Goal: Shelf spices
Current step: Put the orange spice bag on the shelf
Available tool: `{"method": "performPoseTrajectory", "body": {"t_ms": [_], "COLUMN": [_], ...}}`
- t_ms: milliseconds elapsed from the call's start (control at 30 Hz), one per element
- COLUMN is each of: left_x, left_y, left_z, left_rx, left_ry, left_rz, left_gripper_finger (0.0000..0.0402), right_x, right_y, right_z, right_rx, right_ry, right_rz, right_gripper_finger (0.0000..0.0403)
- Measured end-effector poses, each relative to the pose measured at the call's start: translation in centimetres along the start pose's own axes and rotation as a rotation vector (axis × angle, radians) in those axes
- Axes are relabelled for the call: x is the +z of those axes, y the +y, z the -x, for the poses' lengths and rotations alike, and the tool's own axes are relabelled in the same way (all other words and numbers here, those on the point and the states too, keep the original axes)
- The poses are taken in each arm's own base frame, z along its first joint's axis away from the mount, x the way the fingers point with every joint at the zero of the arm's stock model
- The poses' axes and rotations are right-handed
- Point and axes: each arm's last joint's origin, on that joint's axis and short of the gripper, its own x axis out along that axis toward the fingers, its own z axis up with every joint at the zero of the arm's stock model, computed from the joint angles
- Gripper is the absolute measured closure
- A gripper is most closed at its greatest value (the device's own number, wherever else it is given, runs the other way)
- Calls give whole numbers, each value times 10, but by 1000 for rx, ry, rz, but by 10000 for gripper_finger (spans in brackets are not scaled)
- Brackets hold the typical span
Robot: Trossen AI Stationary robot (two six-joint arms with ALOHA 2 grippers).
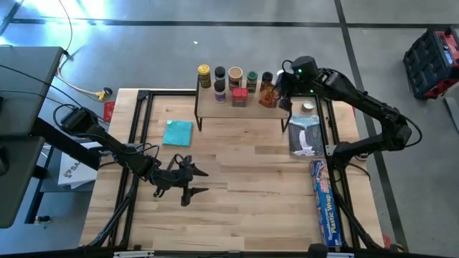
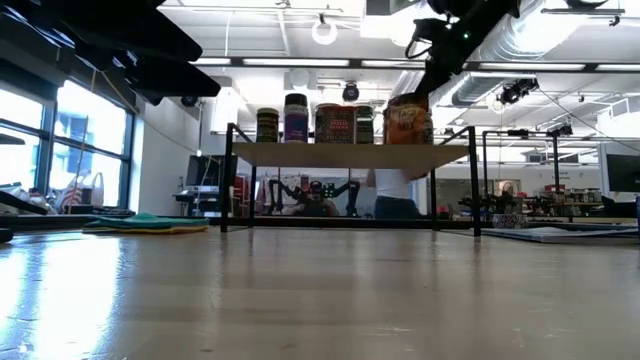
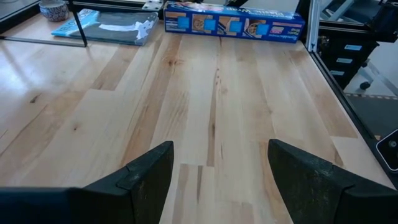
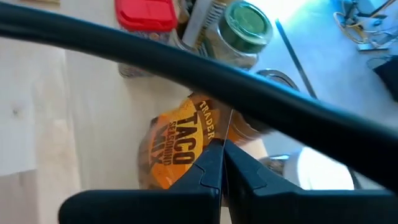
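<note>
The butcher-block surface [image 1: 244,186] is carrying everything, and the shelf [image 1: 240,109] is standing toward twelve o'clock on it in the high view. The spices [image 1: 237,84] are sitting in a close row along the shelf top: jars at its far edge, a red box [image 1: 239,97] at the front, and an orange taco seasoning packet [image 4: 180,146] at the three o'clock end of the row. The right gripper [image 4: 222,168] is hovering just over that packet, its fingers pressing together and, as far as the wrist view shows, pinching the packet's thin top edge. The left gripper [image 1: 188,180] is waiting at about seven o'clock on the surface, fingers spread and holding nothing.

The packet is probably light, soft and crinkly, so it is likely bending rather than standing firm; its sealed top edge is the sensible place to hold it. The jars are likely rigid, smooth and possibly glass, so gripping them across the body under the lid seems safest. One small blue-and-white bowl [image 1: 308,107] is standing off the shelf, at three o'clock from it.
</note>
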Motion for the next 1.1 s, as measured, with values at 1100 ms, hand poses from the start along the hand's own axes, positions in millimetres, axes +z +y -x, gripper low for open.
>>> {"method": "performPoseTrajectory", "body": {"t_ms": [1100], "left_x": [0], "left_y": [0], "left_z": [0], "left_rx": [0], "left_ry": [0], "left_rz": [2], "left_gripper_finger": [145], "right_x": [-7], "right_y": [0], "right_z": [7], "right_rx": [-77], "right_ry": [105], "right_rz": [97], "right_gripper_finger": [329]}}
